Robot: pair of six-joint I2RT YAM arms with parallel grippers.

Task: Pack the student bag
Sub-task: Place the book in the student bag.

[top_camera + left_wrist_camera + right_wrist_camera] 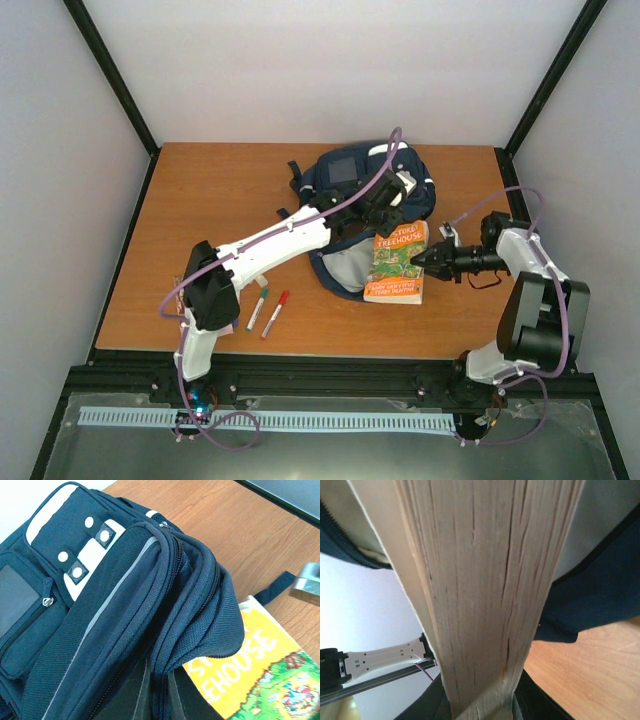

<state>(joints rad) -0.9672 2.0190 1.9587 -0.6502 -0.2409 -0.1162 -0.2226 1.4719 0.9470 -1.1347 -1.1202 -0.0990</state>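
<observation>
The large navy-blue fabric backpack [340, 175] lay on the far middle of the wooden table [200, 200]. Its long axis ran far to near, with the grey-patched pocket at the far end and the open mouth turned near-right. The orange paperback book [397, 265], lettered "TREEHOUSE", had its far corner tucked under the mouth's rim. The right end effector [425, 262] grasped the book by its page edge. The left end effector [388, 208] was clenched at the bag's rim; whether it pinched fabric did not show.
</observation>
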